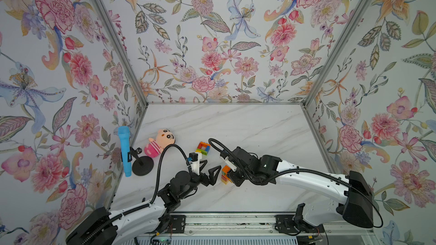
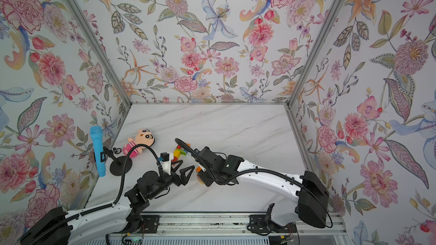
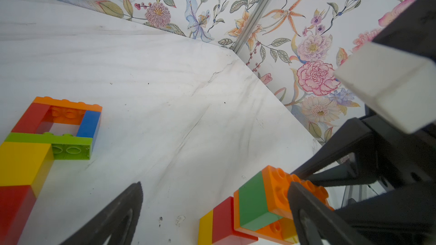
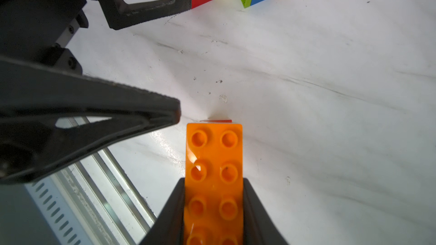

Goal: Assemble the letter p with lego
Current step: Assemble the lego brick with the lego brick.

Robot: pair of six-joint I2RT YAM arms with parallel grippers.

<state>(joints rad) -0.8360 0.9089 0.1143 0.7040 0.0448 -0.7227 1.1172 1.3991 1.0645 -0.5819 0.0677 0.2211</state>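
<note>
the right gripper (image 4: pixel 213 181) was clamped, one finger on each long side, on an orange brick (image 4: pixel 213 152) whose long axis ran straight out along the fingers, studs facing the wrist camera. that brick belonged to a small stack (image 1: pixel 224 177) with green, red and yellow bricks, near the front middle of the table (image 1: pixel 247 126). the left gripper (image 1: pixel 213 164) hung just beside it, fingers wide apart and empty, while farther back the partly built p (image 3: pixel 50 133) lay flat, its loop away from the arms and its yellow-and-red stem pointing back toward them.
</note>
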